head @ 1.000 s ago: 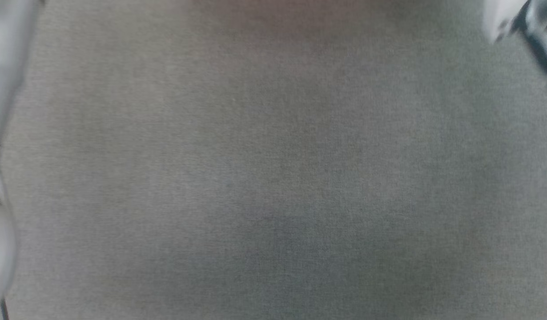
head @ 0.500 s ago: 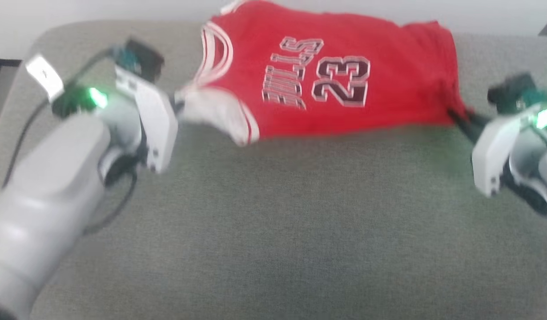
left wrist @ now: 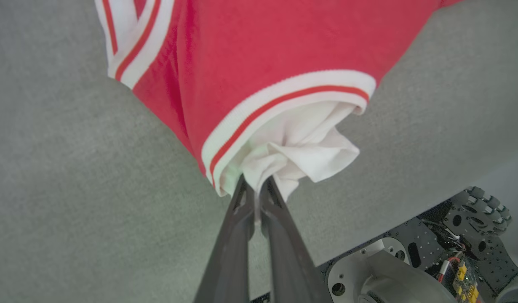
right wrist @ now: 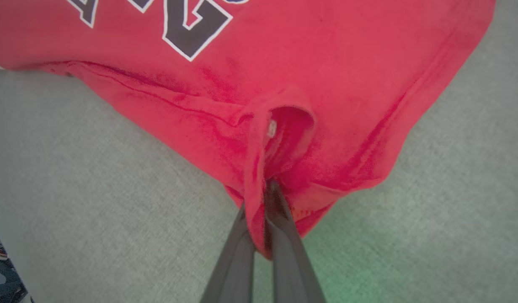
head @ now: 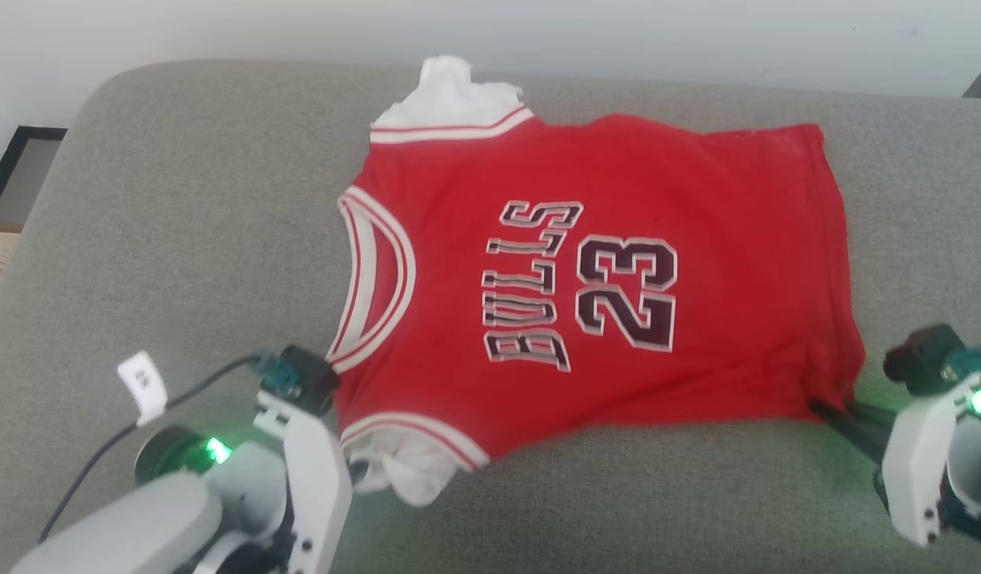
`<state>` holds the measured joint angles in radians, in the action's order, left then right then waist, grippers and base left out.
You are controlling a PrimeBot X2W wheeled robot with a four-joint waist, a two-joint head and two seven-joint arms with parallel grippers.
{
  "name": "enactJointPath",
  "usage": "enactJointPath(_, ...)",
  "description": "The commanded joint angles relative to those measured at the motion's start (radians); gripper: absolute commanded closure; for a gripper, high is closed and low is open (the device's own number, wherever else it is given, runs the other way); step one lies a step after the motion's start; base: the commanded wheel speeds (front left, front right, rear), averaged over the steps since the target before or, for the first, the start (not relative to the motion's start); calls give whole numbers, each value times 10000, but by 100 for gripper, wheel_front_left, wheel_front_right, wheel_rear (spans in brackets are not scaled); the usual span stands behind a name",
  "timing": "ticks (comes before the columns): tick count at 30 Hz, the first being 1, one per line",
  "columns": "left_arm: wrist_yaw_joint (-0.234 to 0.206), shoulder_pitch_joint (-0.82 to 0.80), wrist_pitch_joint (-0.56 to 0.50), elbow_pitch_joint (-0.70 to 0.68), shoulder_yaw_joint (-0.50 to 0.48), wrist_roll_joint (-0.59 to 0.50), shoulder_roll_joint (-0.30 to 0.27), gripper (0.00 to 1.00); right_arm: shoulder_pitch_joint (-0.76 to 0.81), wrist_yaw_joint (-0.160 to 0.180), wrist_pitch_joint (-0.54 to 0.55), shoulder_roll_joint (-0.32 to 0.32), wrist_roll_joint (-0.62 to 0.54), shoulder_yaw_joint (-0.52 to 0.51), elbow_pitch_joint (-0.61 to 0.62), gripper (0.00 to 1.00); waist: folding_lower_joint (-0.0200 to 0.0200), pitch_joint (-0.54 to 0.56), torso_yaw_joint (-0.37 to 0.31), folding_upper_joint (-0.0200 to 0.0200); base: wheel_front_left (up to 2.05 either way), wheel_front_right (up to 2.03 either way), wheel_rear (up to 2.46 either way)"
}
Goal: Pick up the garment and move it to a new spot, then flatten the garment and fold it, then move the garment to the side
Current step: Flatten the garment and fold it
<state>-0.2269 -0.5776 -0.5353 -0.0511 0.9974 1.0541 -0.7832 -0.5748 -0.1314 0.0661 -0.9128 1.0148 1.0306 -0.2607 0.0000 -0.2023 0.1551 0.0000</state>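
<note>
Garment (head: 586, 279) stretched flat; left gripper (left wrist: 254, 187) pinching sleeve (left wrist: 305, 147), right gripper (right wrist: 268, 187) pinching hem corner (right wrist: 322, 195).

Red jersey (head: 722, 207) with white sleeves (head: 451, 100), red-and-white striped neck trim (head: 379, 279) and dark "BULLS 23" lettering (head: 586, 287) outlined in white, on a grey-green woven cushion (head: 179, 199). The left gripper (left wrist: 254, 187) and right gripper (right wrist: 269, 187) are dark grey; their pale grey housings carry green lights (head: 216, 450).

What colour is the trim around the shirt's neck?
The neck trim is red-and-white striped; clearest in the head view.
</note>
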Motion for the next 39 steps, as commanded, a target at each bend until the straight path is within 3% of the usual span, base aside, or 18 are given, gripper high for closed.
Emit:
enactJointPath(1,-385,366,-128,-470,-4,128,-269,100,320,12,-85,-190,175,101,242,100,0,-13,-10,0,0,0,0)
enactJointPath(5,-1137,933,-354,-1481,20,313,-788,100,839,12,-128,-659,549,379,822,100,0,-64,-17,0,0,0,0)
enactJointPath(10,-1759,1160,-358,-2267,-172,253,-1322,100,1060,12,-240,-1320,824,633,1491,100,0,-196,-81,0,0,0,0)
enactJointPath(13,-1963,923,-242,-2639,-365,58,-1577,100,976,14,-465,-1524,994,559,1725,100,0,-280,-159,0,0,0,0)
enactJointPath(18,-1940,270,-179,-3009,-675,-477,-1892,100,601,14,-668,-1571,1010,306,1809,100,0,-374,-348,0,0,0,0)
enactJointPath(20,-1795,-264,-195,-3007,-839,-731,-1956,100,359,14,-675,-1507,895,114,1681,100,0,-439,-451,0,0,0,0)
enactJointPath(24,-1068,-1445,-191,-2399,-1058,-1207,-1745,100,-277,14,-487,-1105,642,-300,1214,100,0,-615,-714,0,0,0,0)
enactJointPath(33,708,-3422,-239,1115,-837,-1675,-301,100,-1672,14,193,753,-337,-823,-751,100,0,-1126,-1163,0,0,0,0)
enactJointPath(39,1530,-3954,-132,3515,-518,-1536,778,100,-2325,14,672,1900,-592,-663,-2025,100,0,-1334,-1272,0,0,0,0)
